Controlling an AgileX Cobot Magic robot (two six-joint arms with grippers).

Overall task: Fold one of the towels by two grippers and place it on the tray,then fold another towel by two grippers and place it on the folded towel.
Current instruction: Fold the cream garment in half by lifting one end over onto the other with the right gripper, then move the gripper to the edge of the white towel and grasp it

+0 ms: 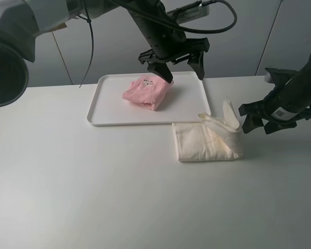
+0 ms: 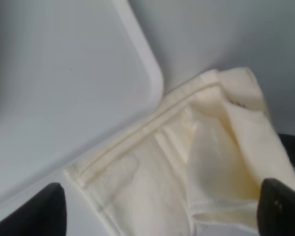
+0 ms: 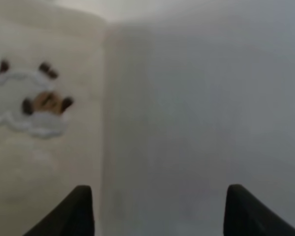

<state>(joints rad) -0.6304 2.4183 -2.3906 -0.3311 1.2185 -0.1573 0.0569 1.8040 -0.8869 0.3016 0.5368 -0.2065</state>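
Table (image 1: 93,197), white, nearest; cream-white towel (image 1: 205,142), folded, lying on it just near of the tray's near right corner, one flap raised at its right edge; right gripper (image 1: 258,124), just right of that flap, fingers spread part way, nothing between them; tray (image 1: 106,106), white, farther back; pink towel (image 1: 145,92), bunched and folded, resting in the tray's middle; left gripper (image 1: 184,71), poised above the pink towel's right side, fingers spread wide, empty.
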